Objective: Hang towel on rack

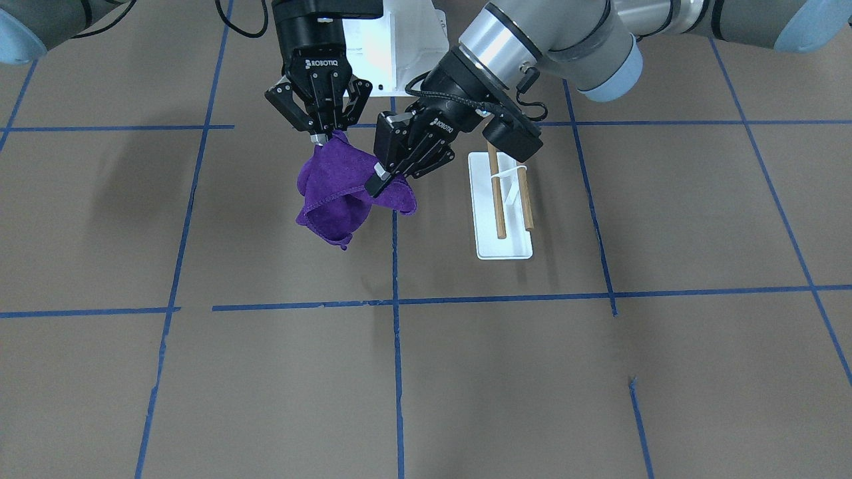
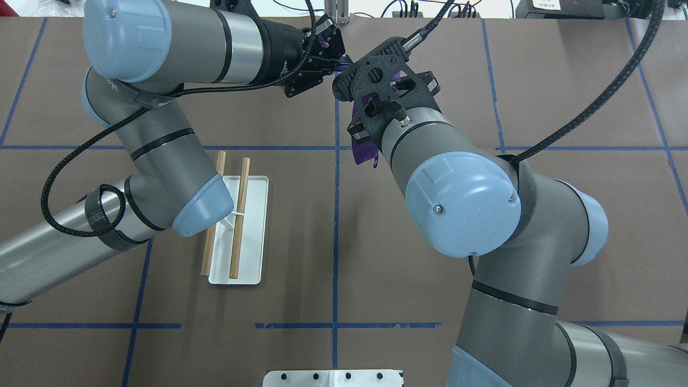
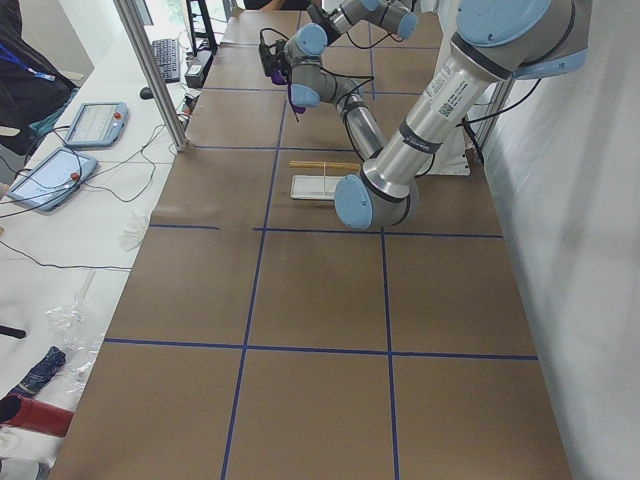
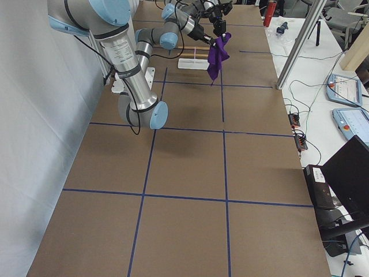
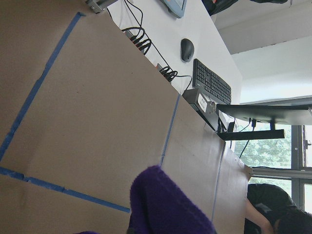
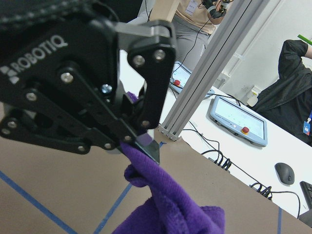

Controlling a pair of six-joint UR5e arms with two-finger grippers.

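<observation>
The purple towel [image 1: 336, 193] hangs bunched in the air between both grippers, over the table's middle. My right gripper [image 1: 322, 138] points down and is shut on the towel's top corner. My left gripper [image 1: 381, 178] reaches in from the side and is shut on the towel's other edge. The right wrist view shows the left gripper's fingers [image 6: 146, 146] pinched on the towel [image 6: 165, 204]. The towel also shows in the left wrist view [image 5: 165, 204] and the overhead view [image 2: 364, 152]. The rack [image 1: 502, 199], two wooden dowels over a white base plate [image 2: 252, 269], stands bare beside the left gripper.
The brown table is marked with blue tape lines [image 1: 397, 372]. The white robot pedestal [image 1: 406, 40] stands behind the grippers. My left arm's elbow [image 2: 199, 209] hangs over part of the rack in the overhead view. Operators, tablets and cables sit beyond the far table edge.
</observation>
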